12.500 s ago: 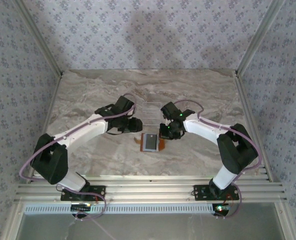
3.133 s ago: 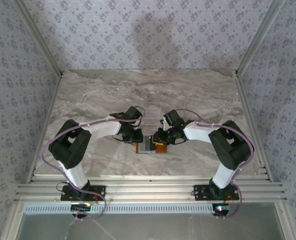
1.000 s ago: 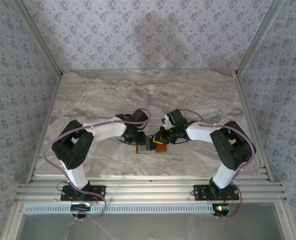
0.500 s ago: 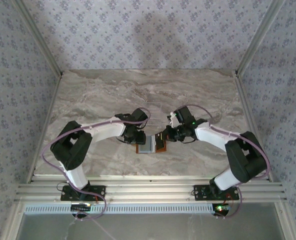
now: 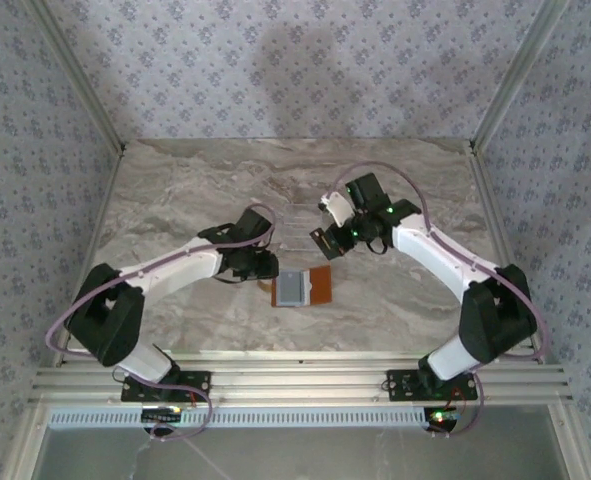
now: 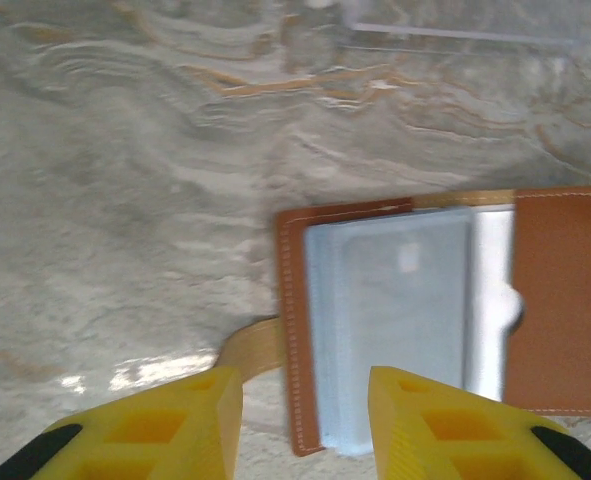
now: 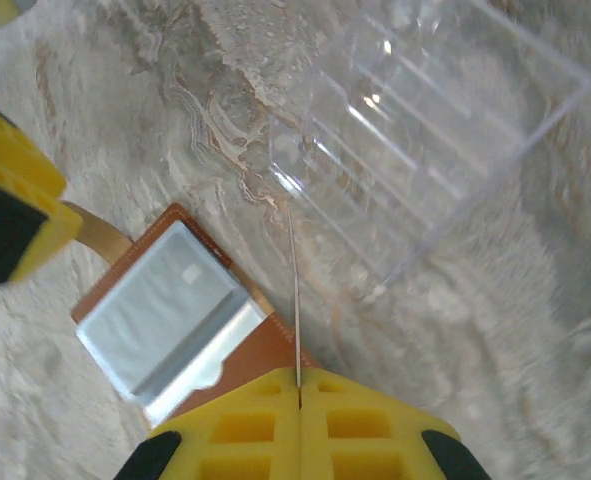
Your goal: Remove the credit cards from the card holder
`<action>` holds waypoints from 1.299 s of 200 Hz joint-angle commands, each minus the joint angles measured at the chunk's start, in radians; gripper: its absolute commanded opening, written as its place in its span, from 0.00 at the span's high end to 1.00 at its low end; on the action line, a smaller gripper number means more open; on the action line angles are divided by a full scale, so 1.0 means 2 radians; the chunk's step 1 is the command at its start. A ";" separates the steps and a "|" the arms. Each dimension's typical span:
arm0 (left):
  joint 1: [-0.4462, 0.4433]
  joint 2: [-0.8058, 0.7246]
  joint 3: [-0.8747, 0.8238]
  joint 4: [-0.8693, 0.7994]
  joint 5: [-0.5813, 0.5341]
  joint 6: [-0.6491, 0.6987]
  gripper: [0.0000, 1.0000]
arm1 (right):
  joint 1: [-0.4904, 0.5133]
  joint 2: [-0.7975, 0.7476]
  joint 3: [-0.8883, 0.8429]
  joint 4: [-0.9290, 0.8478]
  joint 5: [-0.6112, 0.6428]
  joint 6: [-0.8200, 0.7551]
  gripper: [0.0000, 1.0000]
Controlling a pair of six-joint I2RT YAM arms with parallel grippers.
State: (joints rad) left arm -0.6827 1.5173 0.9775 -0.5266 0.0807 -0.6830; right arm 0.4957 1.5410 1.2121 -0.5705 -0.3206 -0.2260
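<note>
From above: the right gripper (image 5: 327,238) has just lifted off the card holder (image 5: 322,288) and swung up, toward the clear tray (image 5: 297,220). The left gripper (image 5: 263,267) has slid back left.

Left wrist: jaws apart and empty at the holder's left edge, grey cards (image 6: 390,320) still tucked inside.

Right wrist: the pincer is clamped on one credit card (image 7: 295,280), seen edge-on, by the tray's near rim. One out, more to go!

We record the card holder (image 6: 565,300) as matt orange-brown stitched leather with a smooth grey-blue lining, the desk (image 6: 125,180) as polished veined stone-look, the tray (image 7: 445,120) as clear glossy plastic, and the fingers (image 6: 175,425) of the left claw (image 6: 305,378) as matt yellow plastic.
</note>
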 commanded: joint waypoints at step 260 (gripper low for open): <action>0.077 -0.145 -0.063 -0.020 -0.027 0.041 0.52 | 0.035 0.397 0.484 -0.344 0.037 -0.406 1.00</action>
State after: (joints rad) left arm -0.5282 1.2461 0.8307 -0.5289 0.0536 -0.6205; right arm 0.5537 2.3005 2.1506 -1.1835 -0.2672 -0.9588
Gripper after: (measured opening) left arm 0.479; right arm 0.060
